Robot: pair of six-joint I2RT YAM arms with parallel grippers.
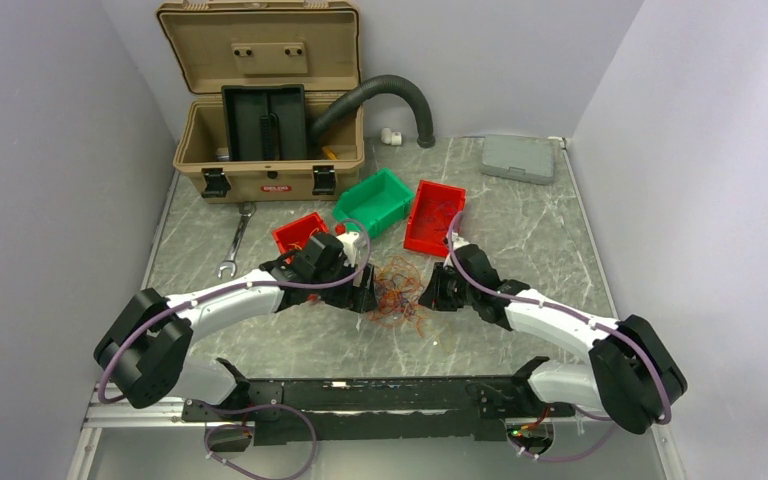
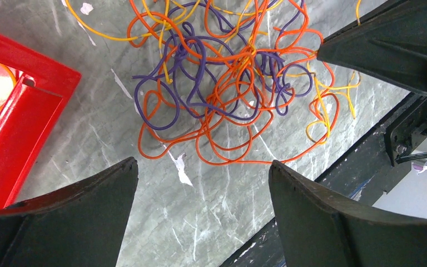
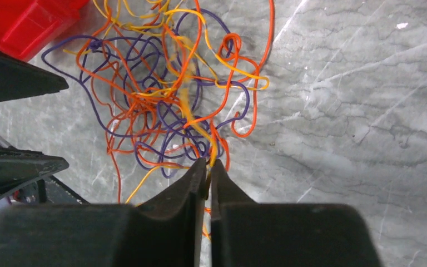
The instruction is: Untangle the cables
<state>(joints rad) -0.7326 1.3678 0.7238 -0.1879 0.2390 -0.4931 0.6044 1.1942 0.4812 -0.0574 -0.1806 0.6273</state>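
black right gripper [image 3: 208, 162]: fingers drawn almost together, 1 yellow strand of the cables [image 3: 144, 105] pinched between the tips; the strand rises blurred from the tangle's near edge.
black left gripper [image 2: 203, 164]: fingers spread wide, nothing between them, tips just short of the outer orange loops.
cables: 1 loose tangle of orange, yellow and dark purple strands on the grey marbled table [image 1: 530, 250], lying between the 2 grippers.
small red bin [image 1: 300, 232]: just behind the left gripper, near the tangle but apart from it.
green bin [image 1: 375, 200] and long red bin [image 1: 434, 215]: side by side behind the tangle, both set askew.
wrench [image 1: 235, 240]: flat on the table, left of the small red bin.
tan toolbox [image 1: 265, 110]: far left, lid up, black tray inside; black hose [image 1: 400, 95] arches from its right side down to the table.
grey case [image 1: 518, 158]: far right, lying flat.
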